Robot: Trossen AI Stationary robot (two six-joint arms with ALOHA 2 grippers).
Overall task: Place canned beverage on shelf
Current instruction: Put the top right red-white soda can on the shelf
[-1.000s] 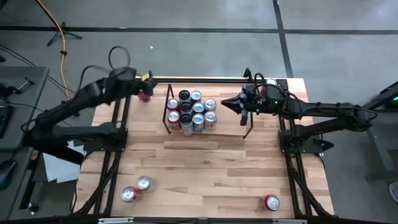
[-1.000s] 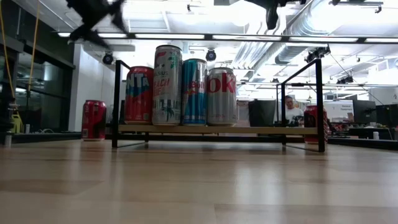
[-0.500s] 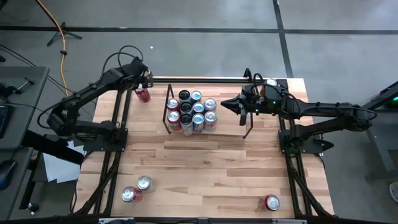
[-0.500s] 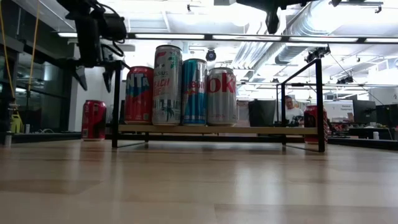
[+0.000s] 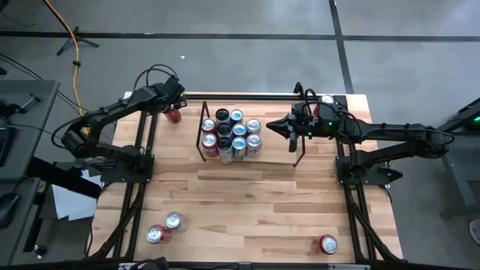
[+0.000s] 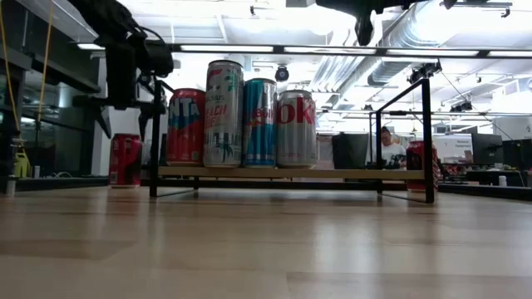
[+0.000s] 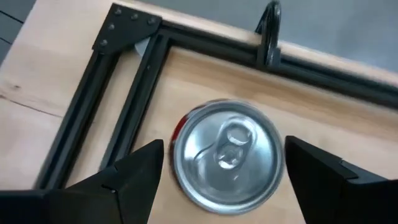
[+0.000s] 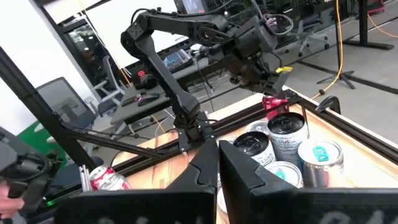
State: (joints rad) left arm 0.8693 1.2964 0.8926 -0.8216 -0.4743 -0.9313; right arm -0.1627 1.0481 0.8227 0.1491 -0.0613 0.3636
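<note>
I am holding the left gripper [image 7: 217, 174] straight above a red can [image 5: 174, 114] that is standing upright at the worktop's [image 5: 255, 202] far left corner, just inside the black rail frame [image 7: 134, 93]. Its jaws are standing spread, one on each side of the can and not touching it. From the left wrist view I am looking down on the can's silver lid and pull tab, with a thin red rim showing at one side. In the low view the can is showing a plain red side and standing just left of the shelf [image 6: 291, 173].

The shelf, thin black rods with a flat top, is carrying a tight cluster of upright cans [image 5: 231, 133] on its left half: red, silver, and blue-and-silver ones.

I am keeping the right gripper [image 5: 270, 126] above the shelf's right half, jaws pressed together and holding nothing.

Three more cans are standing near the worktop's front edge, two [image 5: 165, 227] at left and one [image 5: 328, 244] at right.
</note>
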